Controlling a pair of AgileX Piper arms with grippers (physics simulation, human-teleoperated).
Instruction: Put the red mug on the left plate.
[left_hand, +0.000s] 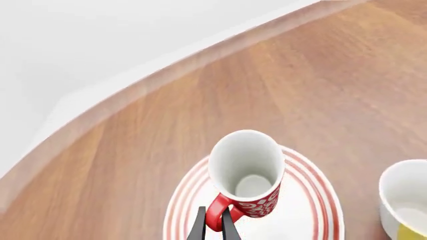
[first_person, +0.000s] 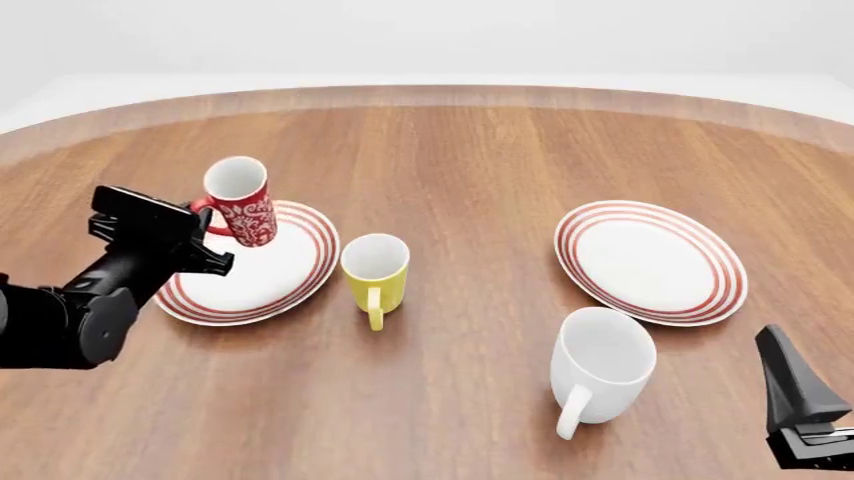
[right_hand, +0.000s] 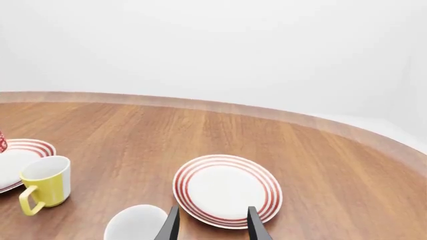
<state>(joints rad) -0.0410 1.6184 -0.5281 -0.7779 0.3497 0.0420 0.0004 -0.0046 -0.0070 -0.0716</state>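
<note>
The left gripper (left_hand: 213, 222) has its jaws closed narrow on the red handle of the red mug (first_person: 242, 203), which stands tilted over the left plate (first_person: 287, 278), at the plate's far-left part in the front view; whether its base touches the plate cannot be told. In the left wrist view the mug's white inside faces the camera and the red-ringed rim of the plate shows around it. Just right of the plate on the wooden bench (first_person: 467, 160) stands the yellow mug (first_person: 375, 272), upright, handle toward the near edge. Further right and nearer lies the larger white mug (first_person: 601, 366), upright with its handle toward the near-left. The right plate (first_person: 651, 260) sits well apart from the left one, beyond the white mug. The right gripper (right_hand: 212, 220) hovers low at the near-right corner, its jaws spread wide and holding nothing, pointing toward the right plate.
</note>
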